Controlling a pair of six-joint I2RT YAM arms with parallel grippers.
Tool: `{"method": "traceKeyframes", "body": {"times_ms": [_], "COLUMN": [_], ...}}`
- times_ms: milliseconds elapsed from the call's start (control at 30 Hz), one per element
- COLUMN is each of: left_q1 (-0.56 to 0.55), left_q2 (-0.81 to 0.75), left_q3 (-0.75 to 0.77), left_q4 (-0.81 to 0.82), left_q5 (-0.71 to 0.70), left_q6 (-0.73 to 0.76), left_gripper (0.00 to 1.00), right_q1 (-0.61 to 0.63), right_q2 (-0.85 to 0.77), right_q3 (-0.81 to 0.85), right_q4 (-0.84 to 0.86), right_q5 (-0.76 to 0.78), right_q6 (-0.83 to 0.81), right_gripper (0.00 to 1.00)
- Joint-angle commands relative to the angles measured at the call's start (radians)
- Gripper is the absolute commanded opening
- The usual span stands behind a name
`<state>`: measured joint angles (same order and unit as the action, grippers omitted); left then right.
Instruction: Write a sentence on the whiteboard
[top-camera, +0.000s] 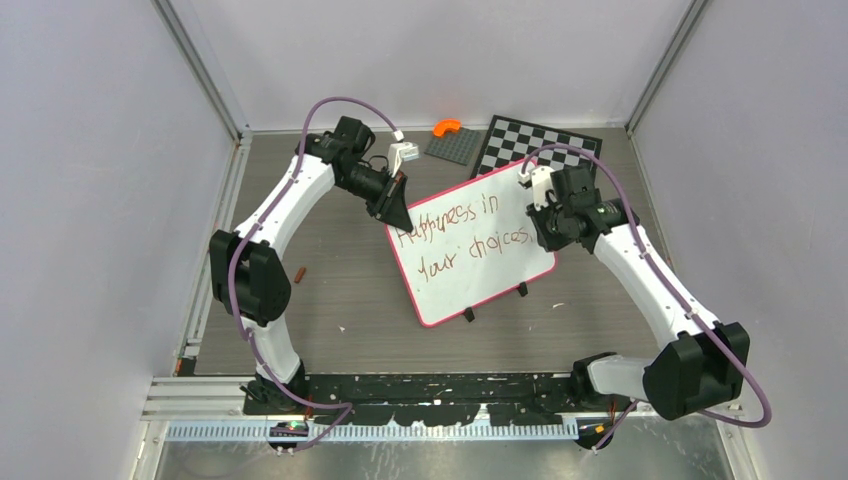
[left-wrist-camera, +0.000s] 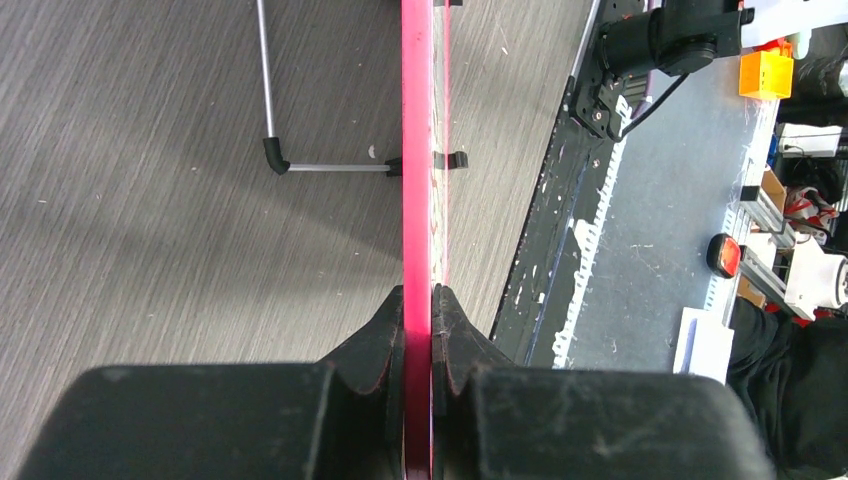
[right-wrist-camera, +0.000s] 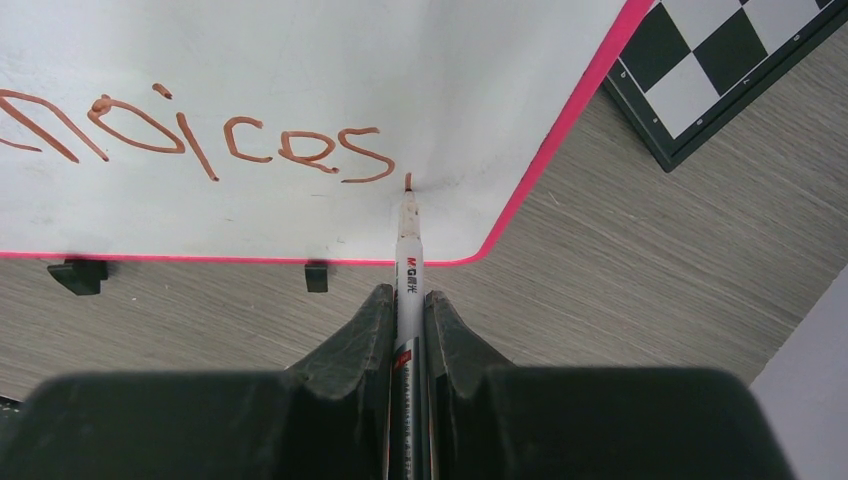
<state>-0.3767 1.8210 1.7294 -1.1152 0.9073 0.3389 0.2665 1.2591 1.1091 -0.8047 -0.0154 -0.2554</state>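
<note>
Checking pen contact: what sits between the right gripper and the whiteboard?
Only the marker. It is clamped in the right gripper, and its tip meets the whiteboard just after the sentence's final s. The right wrist view shows it.

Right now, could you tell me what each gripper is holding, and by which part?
The left gripper clamps the whiteboard by its pink edge; the right gripper grips a marker by its barrel.

The grey wood-grain tabletop (top-camera: 330, 320) carries a checkered chessboard (top-camera: 540, 140) at the far right, with a dark grey plate (top-camera: 455, 148) just left of it. A small red-brown stick (top-camera: 301, 273) lies at the left. The whiteboard (top-camera: 480, 275) stands mid-table on black feet.
</note>
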Motion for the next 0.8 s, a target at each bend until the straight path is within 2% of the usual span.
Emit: {"method": "traceKeyframes", "body": {"times_ms": [0,100,200,333,433,533,667,767], "left_q1": [-0.038,-0.039,-0.038,-0.038,-0.038,-0.029,0.039,0.096], "left_q2": [0.016,0.01,-0.005,-0.039,-0.067,-0.101,-0.168,-0.221], "left_q3": [-0.045,-0.045,-0.047,-0.041,-0.025,0.005,0.033,0.052], "left_q4": [-0.004,0.006,0.019,0.038,0.039,0.036,0.065,0.066], "left_q5": [-0.177,-0.175,-0.175,-0.163,-0.154,-0.154,-0.119,-0.117], "left_q6": [0.096,0.082,0.062,0.031,0.018,-0.001,-0.069,-0.078], "left_gripper": [0.0,0.02,0.12,0.29,0.5,0.63,0.74,0.78], "right_q1": [-0.001,-0.002,-0.002,-0.002,-0.002,-0.002,-0.002,-0.001], "right_q2": [-0.04,-0.067,-0.088,-0.103,-0.108,-0.083,-0.049,-0.037], "right_q3": [0.025,0.066,0.119,0.199,0.255,0.317,0.366,0.376], "right_q4": [0.026,-0.024,-0.08,-0.16,-0.188,-0.204,-0.202,-0.18], "right_q5": [0.004,-0.041,-0.101,-0.194,-0.264,-0.295,-0.347,-0.379], "right_q6": [0.015,0.015,0.014,0.005,0.006,0.031,0.069,0.088], "right_gripper": [0.0,0.0,0.0,0.0,0.0,0.0,0.0,0.0]}}
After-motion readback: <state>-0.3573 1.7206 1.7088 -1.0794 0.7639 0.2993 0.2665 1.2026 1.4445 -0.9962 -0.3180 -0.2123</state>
